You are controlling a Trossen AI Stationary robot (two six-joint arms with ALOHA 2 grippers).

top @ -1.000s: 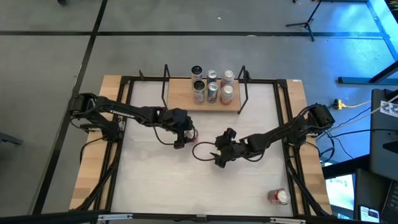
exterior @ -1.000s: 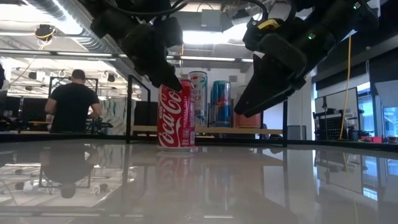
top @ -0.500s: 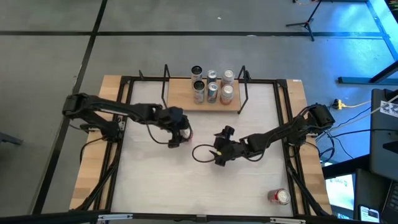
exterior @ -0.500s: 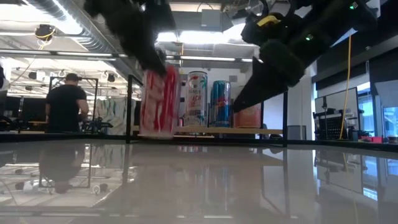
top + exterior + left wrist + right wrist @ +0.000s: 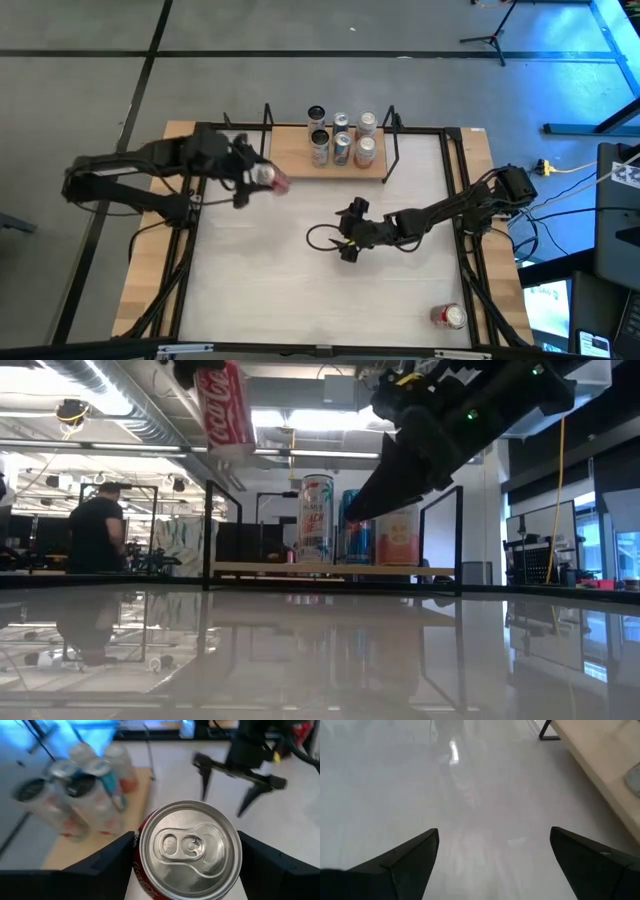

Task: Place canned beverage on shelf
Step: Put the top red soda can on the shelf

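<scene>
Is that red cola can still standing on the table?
No, the low view shows the red cola can lifted high above the white tabletop, held in the left tool near the shelf.

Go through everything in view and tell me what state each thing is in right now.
Left gripper: shut on red cola can, lifted off the table.
Right gripper: open, empty, over the white tabletop.
Shelf: holds six upright cans.
Spare can: standing upright near the table's corner.
</scene>
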